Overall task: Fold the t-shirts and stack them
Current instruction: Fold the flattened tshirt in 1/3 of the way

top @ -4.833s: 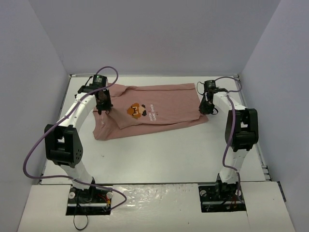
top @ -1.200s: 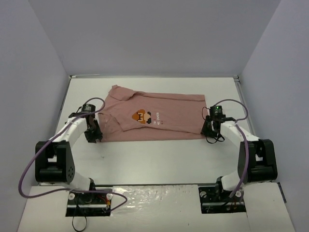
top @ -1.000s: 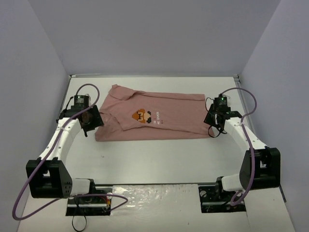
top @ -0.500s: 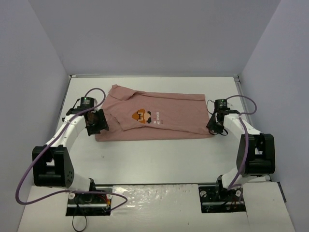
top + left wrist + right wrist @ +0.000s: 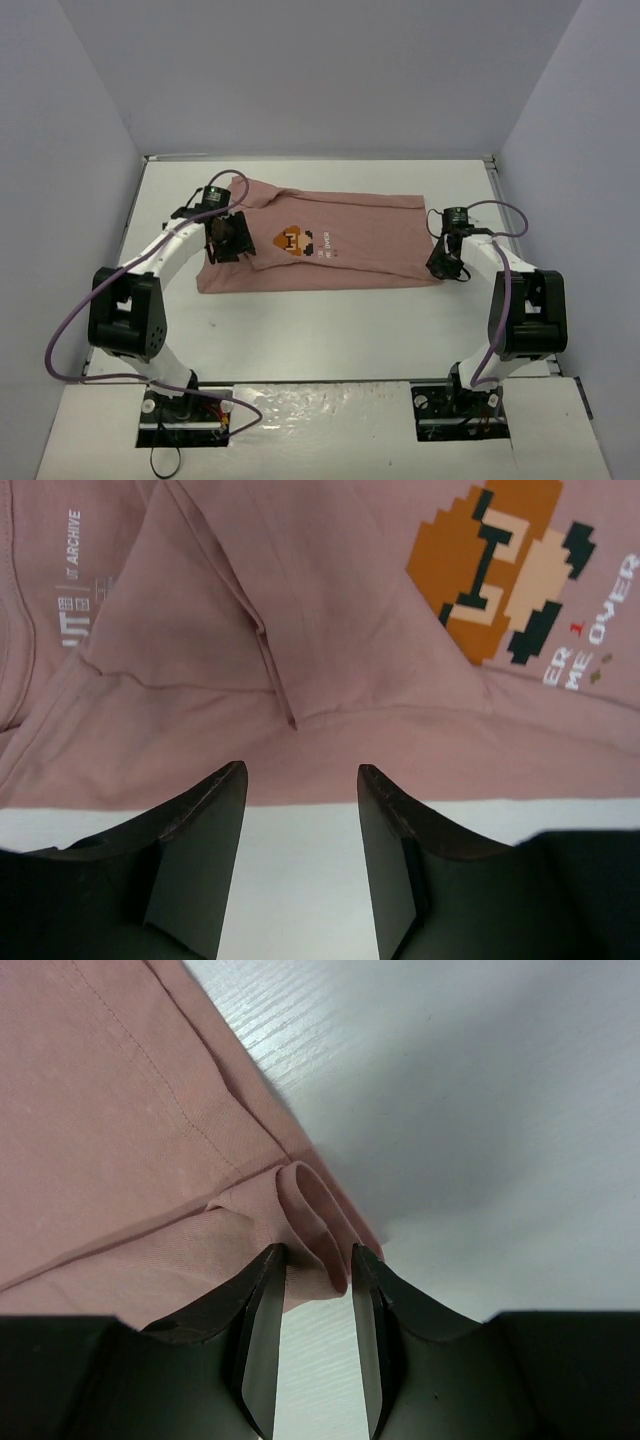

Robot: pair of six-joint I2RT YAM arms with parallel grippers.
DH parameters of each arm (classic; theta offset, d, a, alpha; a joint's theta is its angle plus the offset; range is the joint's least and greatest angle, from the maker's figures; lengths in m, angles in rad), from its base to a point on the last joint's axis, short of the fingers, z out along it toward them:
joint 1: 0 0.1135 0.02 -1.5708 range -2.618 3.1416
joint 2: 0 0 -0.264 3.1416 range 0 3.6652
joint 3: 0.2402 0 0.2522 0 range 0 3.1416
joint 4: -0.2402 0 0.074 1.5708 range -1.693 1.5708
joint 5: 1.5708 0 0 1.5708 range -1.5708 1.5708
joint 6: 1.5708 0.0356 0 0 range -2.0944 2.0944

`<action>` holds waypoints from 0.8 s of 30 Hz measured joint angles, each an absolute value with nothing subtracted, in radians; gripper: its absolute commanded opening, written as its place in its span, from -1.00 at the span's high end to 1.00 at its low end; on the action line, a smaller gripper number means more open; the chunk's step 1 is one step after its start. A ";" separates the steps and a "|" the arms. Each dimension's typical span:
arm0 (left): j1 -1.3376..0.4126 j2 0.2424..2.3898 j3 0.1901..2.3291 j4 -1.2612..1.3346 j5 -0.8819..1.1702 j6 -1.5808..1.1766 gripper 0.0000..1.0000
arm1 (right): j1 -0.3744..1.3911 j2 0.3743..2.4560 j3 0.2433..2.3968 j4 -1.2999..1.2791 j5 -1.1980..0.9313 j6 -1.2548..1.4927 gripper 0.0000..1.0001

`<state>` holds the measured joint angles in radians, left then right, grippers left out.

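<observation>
Top external view: the dusty salmon-pink cotton t-shirt [image 5: 350, 225] lies flat on the white counter [image 5: 330, 325], towards the far edge. It is folded lengthwise into a long band, collar end at the counter's left side and hem end at the right. The orange, black and white pixel graphic [image 5: 292, 238] faces up.

Left pincer [image 5: 228, 238]: spread and holding nothing. In the left wrist view it hovers at the near edge of the band, below the sleeve fold.

Right pincer [image 5: 441, 264]: parted around a raised fold of fabric at the near right corner of the hem. The right wrist view shows the loop of cloth between its jaws.

Handling characteristics (judged):
- The cloth is light, soft and limp. It does not hold a shape and sags from any single grip.
- Layers can slide over one another, so a shallow pinch may take only the top layer.
- Fragility is no concern; creasing and dragging are.

Recommended grip points: corners and folded edges, where all layers can be caught. Grip both ends together so that the band lifts evenly.
</observation>
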<state>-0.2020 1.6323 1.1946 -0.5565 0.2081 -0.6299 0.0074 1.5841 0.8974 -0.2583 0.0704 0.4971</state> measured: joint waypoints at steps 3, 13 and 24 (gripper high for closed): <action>-0.202 1.713 1.221 -0.543 0.204 -0.662 0.10 | 0.007 1.584 0.897 -0.258 0.070 0.496 0.39; -0.241 1.861 1.261 -0.537 0.197 -0.710 0.17 | 0.007 1.575 0.897 -0.258 0.064 0.493 0.39; -0.253 1.865 1.286 -0.540 0.184 -0.718 1.00 | 0.007 1.575 0.897 -0.258 0.056 0.488 0.41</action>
